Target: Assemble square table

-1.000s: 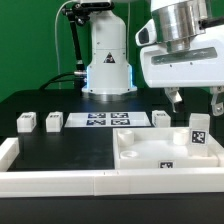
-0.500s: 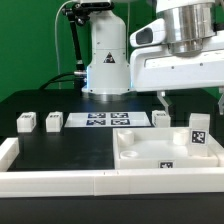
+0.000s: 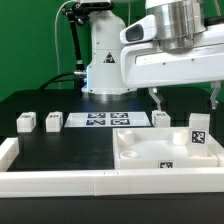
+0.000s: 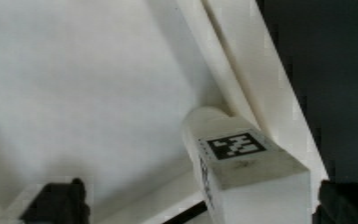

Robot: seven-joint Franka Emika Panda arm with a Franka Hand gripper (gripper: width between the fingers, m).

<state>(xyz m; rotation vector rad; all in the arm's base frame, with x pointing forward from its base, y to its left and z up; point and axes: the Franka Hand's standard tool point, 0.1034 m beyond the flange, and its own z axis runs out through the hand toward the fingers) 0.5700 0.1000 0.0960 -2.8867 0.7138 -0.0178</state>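
Leg (image 3: 198,131) on tabletop (image 3: 150,152), beside rim

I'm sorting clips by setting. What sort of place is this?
Probably a robotics lab workbench: a white robot arm stands at a black table, with a fixed marker board and a tag-marked white table top laid out for assembly.

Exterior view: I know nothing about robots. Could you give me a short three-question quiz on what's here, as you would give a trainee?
1. True or false: the gripper is clamped shut on something.
2. How many small white legs can you count?
3. What lies between the two legs at the exterior view's left and the next one along?
A) the marker board
B) the robot's base
C) a screwdriver

Key: 1 false, its jaws stand open and empty; 2 four; 3 A.
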